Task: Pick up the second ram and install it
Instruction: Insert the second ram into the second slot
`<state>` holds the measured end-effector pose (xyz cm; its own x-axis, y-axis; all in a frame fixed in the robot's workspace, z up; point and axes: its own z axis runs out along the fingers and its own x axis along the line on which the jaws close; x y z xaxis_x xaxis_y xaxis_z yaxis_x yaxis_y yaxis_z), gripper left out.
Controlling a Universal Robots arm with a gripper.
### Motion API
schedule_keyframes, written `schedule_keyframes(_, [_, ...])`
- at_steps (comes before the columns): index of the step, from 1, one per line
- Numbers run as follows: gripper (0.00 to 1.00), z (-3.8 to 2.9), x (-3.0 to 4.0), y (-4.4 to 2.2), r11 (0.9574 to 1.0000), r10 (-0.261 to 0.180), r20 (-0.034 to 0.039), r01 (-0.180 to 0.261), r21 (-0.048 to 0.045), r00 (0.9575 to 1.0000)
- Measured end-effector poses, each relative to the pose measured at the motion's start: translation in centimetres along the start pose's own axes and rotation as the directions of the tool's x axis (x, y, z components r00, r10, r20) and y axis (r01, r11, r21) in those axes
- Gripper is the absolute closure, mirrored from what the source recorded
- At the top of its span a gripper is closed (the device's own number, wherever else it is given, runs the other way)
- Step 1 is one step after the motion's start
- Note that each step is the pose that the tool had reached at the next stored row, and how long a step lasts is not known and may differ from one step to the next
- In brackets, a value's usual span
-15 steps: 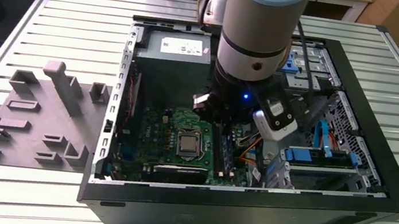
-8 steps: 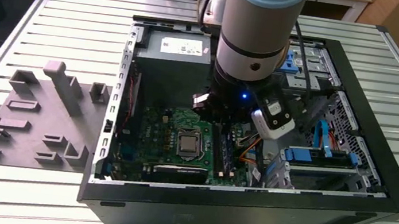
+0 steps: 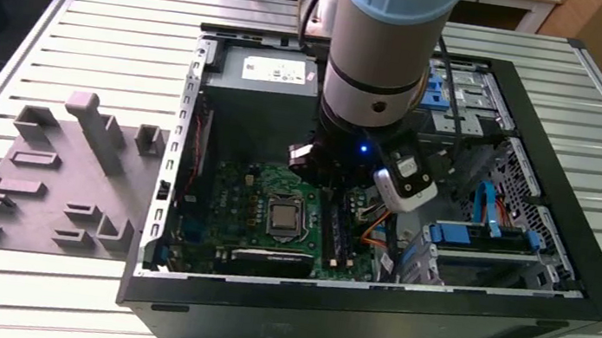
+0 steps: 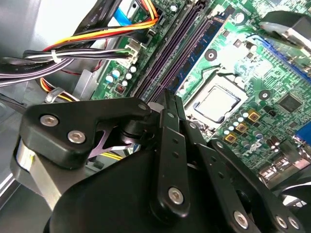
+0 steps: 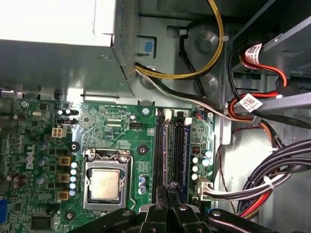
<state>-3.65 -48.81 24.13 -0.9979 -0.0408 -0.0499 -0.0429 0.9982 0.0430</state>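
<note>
While jaws clamp the second ram [image 4: 167, 104], computer case [image 3: 561, 317] on slatted table [image 3: 121, 32].

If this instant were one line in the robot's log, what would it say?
arm: inside open computer case | pincer: over memory slots beside processor | second ram: seated in slot | grey holder tray: outside case

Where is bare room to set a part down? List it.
Bare: the slatted table beyond the grey holder tray, at the exterior view's left. Crowded: inside the computer case, with arm and cables.
</note>
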Motion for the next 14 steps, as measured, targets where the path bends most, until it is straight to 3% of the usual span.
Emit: schedule_keyframes(14, [0.89, 1.01, 0.2, 0.27, 1.0, 0.001, 0.0001, -0.001, -0.0001, 1.0])
